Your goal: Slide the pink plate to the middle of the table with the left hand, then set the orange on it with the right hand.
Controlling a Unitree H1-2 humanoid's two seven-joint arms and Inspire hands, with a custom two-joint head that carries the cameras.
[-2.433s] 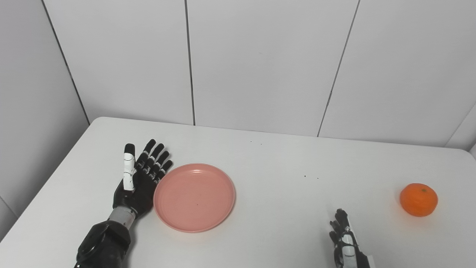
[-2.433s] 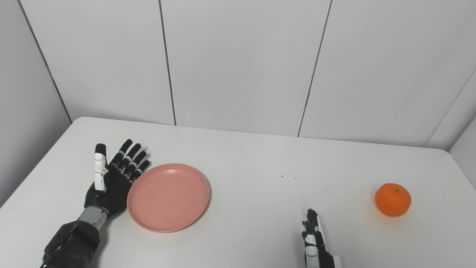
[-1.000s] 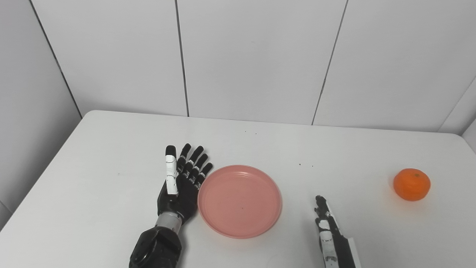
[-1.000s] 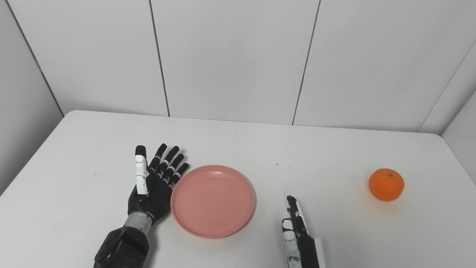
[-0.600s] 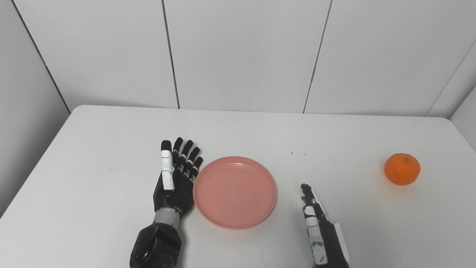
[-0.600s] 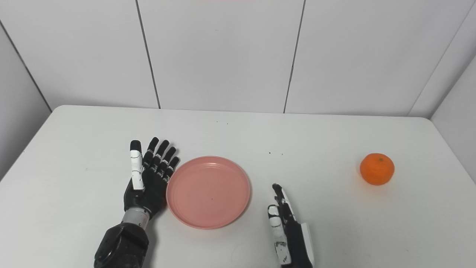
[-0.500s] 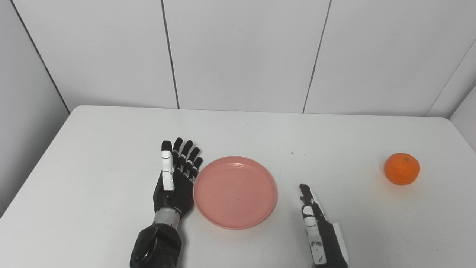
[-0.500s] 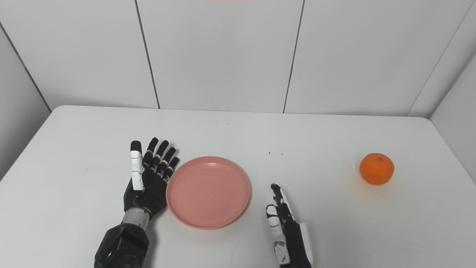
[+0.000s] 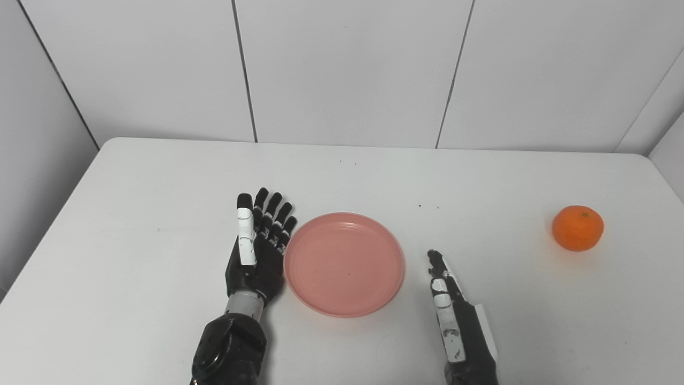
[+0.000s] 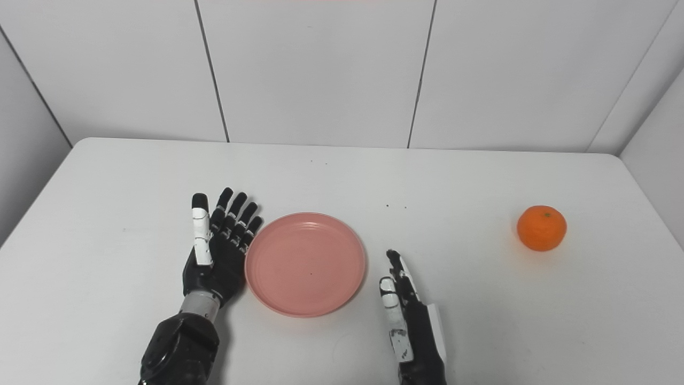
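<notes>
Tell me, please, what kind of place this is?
Probably a robot test or lab setup, not a home kitchen: a bare white table boxed in by plain white wall panels, with only a pink plate, an orange, and two black robot hands laid out.

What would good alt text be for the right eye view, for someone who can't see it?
A pink plate sits near the middle of a white table, with the robot's open left hand against its left rim. The open right hand rests just right of the plate, far from the orange near the table's right edge.
</notes>
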